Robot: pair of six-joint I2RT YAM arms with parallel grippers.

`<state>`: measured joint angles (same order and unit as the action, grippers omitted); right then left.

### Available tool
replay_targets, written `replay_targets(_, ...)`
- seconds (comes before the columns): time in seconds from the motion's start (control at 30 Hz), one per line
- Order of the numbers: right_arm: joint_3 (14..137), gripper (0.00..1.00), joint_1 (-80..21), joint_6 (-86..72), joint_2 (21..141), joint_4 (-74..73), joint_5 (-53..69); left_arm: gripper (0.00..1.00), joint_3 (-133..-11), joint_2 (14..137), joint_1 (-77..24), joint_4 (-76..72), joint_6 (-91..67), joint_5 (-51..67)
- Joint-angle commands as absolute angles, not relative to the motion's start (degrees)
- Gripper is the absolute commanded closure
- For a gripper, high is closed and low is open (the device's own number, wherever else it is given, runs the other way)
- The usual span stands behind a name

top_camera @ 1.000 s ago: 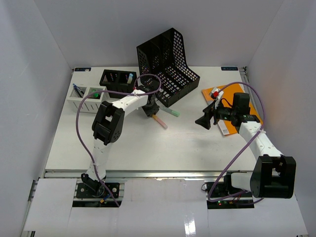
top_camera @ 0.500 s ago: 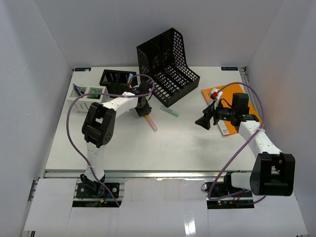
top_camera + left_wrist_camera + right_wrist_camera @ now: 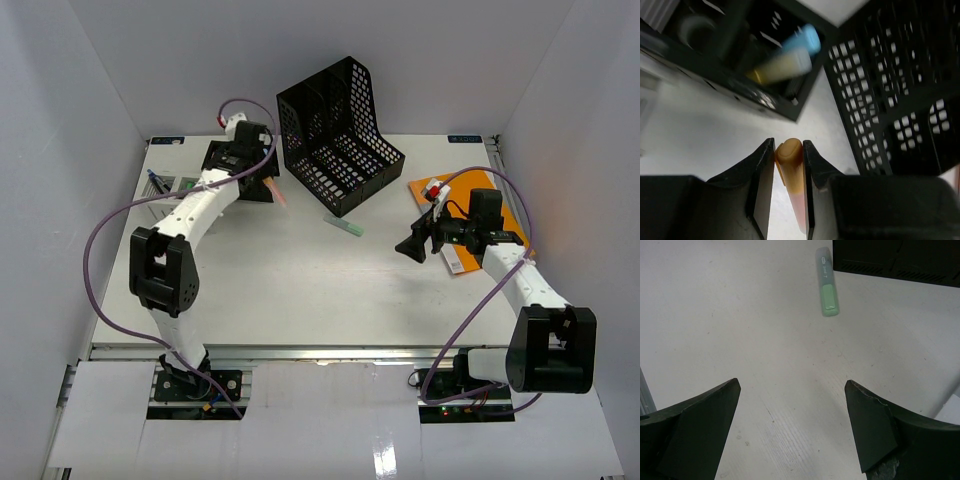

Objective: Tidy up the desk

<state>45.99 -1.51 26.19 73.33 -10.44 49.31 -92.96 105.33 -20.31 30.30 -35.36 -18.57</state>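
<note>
At eleven o'clock on the desk (image 3: pixel 300 290), your left gripper (image 3: pixel 788 145) pinches an orange highlighter (image 3: pixel 790 162) near one end, probably light, rigid and slippery, while your right gripper (image 3: pixel 790 410) hangs spread at three o'clock.

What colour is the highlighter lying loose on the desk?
The highlighter is pale green; the right wrist view shows it best.

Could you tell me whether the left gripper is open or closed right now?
Shut on the orange highlighter: in the left wrist view both fingers of the left gripper press against its sides.
</note>
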Motion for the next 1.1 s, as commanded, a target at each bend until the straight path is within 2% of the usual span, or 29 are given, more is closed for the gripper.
replay_targets(0.0,45.6,0.09,-1.3,27.3,74.3,-9.5,49.0,1.0,-101.1,106.2,-16.5,26.4,-30.4,-21.6)
replay_targets(0.2,45.5,0.08,-1.2,27.5,75.3,-9.6,48.5,1.0,-115.2,113.4,-14.5,24.5,-24.8,-29.2)
replay_targets(0.33,45.4,0.08,-1.3,27.7,75.8,-9.6,48.3,1.0,-118.0,116.7,-14.2,20.4,-20.4,-32.7)
replay_targets(0.87,45.4,0.08,-1.1,28.4,77.1,-9.7,47.9,0.99,-105.1,117.5,-14.0,5.1,-13.8,-34.1)
replay_targets(1.0,45.4,0.08,-0.9,28.5,77.2,-9.8,48.1,0.87,-98.8,115.3,-14.1,-0.1,-11.6,-31.6)
replay_targets(1.07,45.3,0.08,-1.0,28.6,77.3,-9.8,48.1,0.77,-95.3,113.4,-14.2,-3.1,-11.4,-29.2)
